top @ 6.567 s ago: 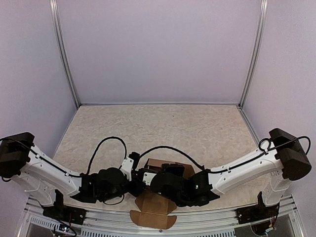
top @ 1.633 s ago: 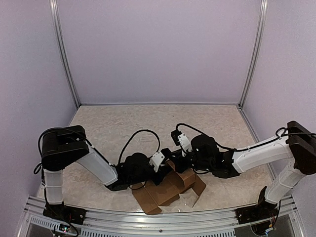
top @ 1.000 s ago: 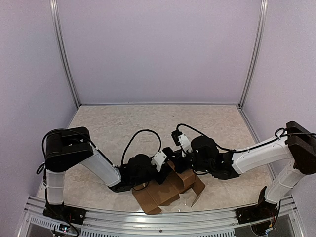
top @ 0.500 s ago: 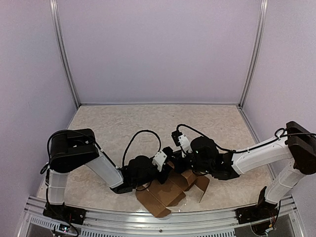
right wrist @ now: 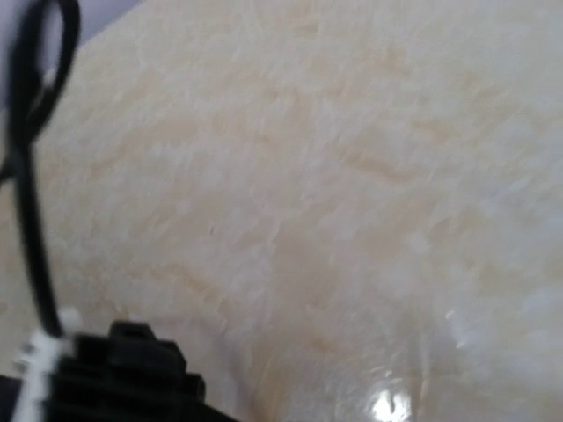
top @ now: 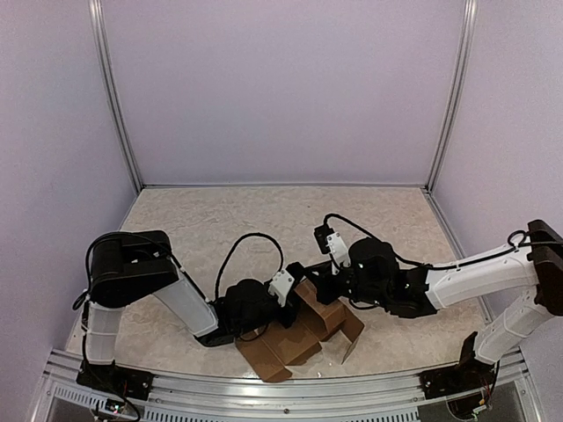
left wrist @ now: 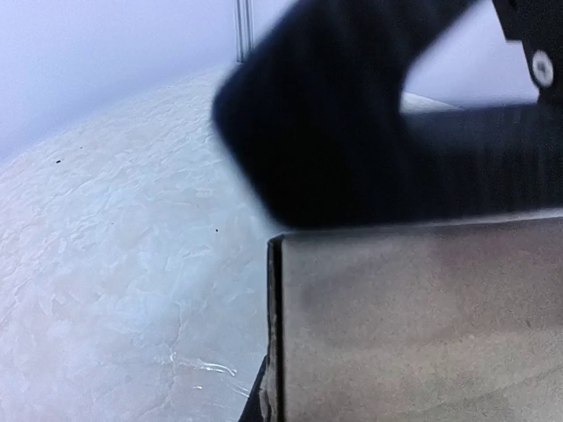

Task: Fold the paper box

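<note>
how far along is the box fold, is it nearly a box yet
Roughly midway. Done: the paper box has some panels standing up at its far side. In hand: the left gripper is shut on a panel, the right gripper shut close beside it. Left: the near flaps lie spread on the table, so no closed box yet.

Setting: robotics lab enclosure
Evidence: plain lilac panel walls [top: 281, 88], aluminium frame posts [top: 113, 97], pale marbled worktop [top: 264, 215], two arms [top: 466, 277] on near rail [top: 264, 406]
</note>
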Available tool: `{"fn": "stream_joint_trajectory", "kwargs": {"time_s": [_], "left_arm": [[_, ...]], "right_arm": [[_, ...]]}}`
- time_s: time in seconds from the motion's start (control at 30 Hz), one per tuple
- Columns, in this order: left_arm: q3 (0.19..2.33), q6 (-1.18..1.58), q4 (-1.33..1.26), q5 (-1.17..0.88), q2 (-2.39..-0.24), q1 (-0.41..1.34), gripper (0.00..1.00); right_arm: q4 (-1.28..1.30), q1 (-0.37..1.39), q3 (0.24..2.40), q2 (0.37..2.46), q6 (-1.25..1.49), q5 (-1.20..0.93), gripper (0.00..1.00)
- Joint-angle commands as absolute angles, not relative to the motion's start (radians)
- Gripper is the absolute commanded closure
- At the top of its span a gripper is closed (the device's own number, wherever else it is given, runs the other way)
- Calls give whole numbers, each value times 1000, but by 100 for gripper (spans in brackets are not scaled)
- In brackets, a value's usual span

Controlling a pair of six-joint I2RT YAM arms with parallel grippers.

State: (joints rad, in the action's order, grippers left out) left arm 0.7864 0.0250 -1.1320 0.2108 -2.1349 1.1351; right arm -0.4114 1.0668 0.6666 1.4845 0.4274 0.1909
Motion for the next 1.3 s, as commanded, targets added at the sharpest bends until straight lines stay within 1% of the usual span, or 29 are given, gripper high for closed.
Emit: {"fn": "stream_joint_trajectory", "kwargs": {"time_s": [0.0, 0.17, 0.3, 0.5, 0.77, 0.93, 1.27], "left_arm": [[747, 20, -1171, 218, -2112, 1139, 100], [712, 23, -1181, 191, -2073, 1136, 100], [690, 32, -1173, 126, -2025, 1129, 100], [674, 108, -1142, -20, -1947, 1093, 100], [667, 149, -1117, -99, -1885, 1079, 100], [666, 167, -1112, -123, -1868, 1080, 100], [692, 221, -1108, -182, -1873, 1079, 100]], "right_arm": [[-305, 1070, 658, 1349, 383, 262, 100], [-184, 1038, 637, 1215, 348, 271, 100], [-94, 1005, 610, 1134, 328, 250, 100], [-72, 956, 543, 1062, 306, 79, 100], [-162, 954, 490, 1087, 333, -72, 100], [-215, 953, 495, 1122, 334, -108, 100], [-350, 953, 528, 1249, 347, -220, 100]]}}
